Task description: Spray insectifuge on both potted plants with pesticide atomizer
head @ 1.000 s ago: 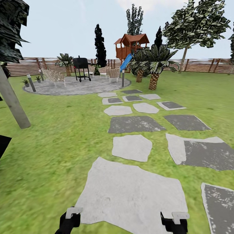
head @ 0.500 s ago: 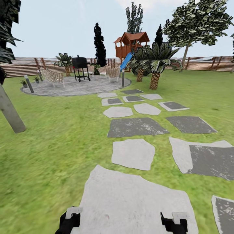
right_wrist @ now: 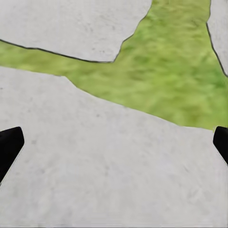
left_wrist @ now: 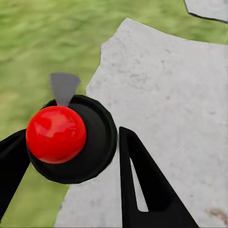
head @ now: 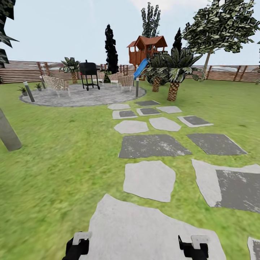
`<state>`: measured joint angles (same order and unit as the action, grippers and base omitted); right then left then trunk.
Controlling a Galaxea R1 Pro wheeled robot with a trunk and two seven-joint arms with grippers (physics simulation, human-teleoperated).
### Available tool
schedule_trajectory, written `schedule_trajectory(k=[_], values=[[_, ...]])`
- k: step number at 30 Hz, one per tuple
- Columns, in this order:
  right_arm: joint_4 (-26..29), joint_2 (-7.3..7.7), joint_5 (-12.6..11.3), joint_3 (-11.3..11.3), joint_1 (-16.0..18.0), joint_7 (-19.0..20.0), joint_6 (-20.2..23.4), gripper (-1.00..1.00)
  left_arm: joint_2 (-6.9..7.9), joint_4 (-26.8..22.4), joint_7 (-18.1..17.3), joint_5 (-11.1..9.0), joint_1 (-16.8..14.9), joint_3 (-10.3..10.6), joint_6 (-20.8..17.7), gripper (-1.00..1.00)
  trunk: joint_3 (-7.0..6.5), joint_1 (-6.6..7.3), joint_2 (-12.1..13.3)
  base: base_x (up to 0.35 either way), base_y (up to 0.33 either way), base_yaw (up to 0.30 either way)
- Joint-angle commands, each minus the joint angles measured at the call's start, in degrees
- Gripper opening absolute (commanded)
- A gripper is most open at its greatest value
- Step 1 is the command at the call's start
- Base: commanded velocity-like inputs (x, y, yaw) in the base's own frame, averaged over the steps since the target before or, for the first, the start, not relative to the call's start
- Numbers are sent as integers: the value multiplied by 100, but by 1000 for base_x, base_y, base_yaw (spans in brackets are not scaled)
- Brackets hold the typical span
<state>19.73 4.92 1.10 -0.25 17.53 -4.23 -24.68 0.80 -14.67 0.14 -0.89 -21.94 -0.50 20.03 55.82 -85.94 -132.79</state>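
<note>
Potted plants [head: 24, 90] leafy, distant on round stone patio [head: 83, 96]; right tool spread, left tool closed around the atomizer.

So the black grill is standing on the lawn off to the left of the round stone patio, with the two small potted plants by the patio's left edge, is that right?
Not quite. The head view shows the black grill standing on the round stone patio itself, not on the lawn. The rest holds: the two small potted plants sit by the patio's left edge.

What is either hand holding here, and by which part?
The left hand holds the black and red atomizer by its round black body; the right hand holds nothing. The right hand is open over a stone slab, and the left hand is closed on the atomizer, with slab and grass beneath it.
</note>
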Motion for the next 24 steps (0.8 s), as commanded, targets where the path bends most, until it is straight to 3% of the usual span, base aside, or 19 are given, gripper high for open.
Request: schedule_trajectory(k=[1,24], values=[[-4,0,13,-1,3,-16,-18,100,-1,4,3,-8,-3,-3,19,-100,5,-2,-2,339,0,0],[-4,0,13,-1,3,-16,-14,100,-1,6,3,-6,-1,-3,19,-100,5,-2,-2,339,0,0]])
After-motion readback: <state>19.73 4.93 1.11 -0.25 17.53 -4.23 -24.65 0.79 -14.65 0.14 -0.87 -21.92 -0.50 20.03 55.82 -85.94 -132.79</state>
